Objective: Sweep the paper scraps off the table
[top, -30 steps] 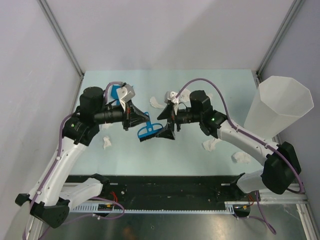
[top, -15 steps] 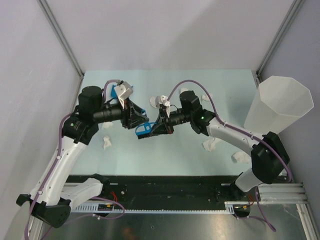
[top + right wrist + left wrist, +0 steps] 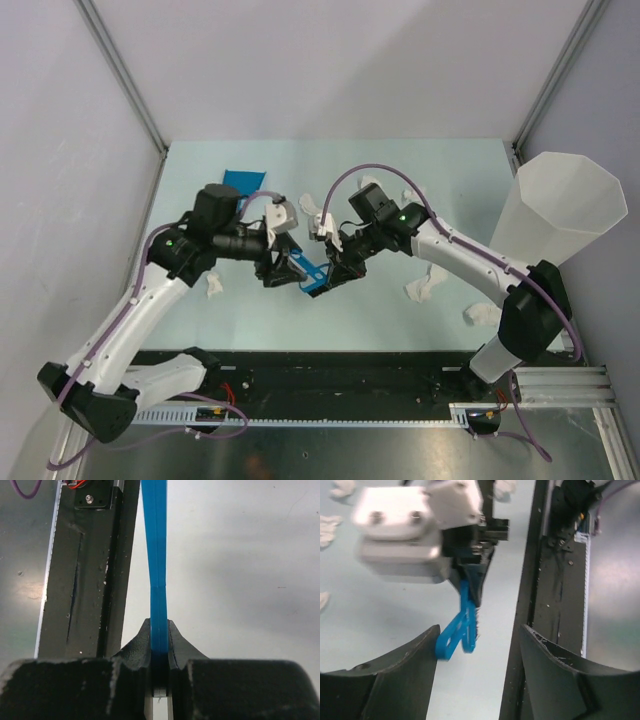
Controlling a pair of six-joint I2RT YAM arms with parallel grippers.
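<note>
The right gripper has closed around the blue brush (image 3: pixel 462 625) above the table (image 3: pixel 400 160). Now the right gripper (image 3: pixel 159 630) clamps the brush head, and the left gripper (image 3: pixel 479 630) spreads its jaws wide around the handle end. Handover seems done; paper scraps (image 3: pixel 422 289) lie unswept either side of the brush

Overhead camera looks steeply down from behind the near edge, taking in the whole table (image 3: pixel 460 165). Left wrist camera, close in, faces the blue tool (image 3: pixel 462 627), black rail (image 3: pixel 555 580) at frame right. Right wrist camera, closer still, sights along the same tool, rail at upper left.
</note>
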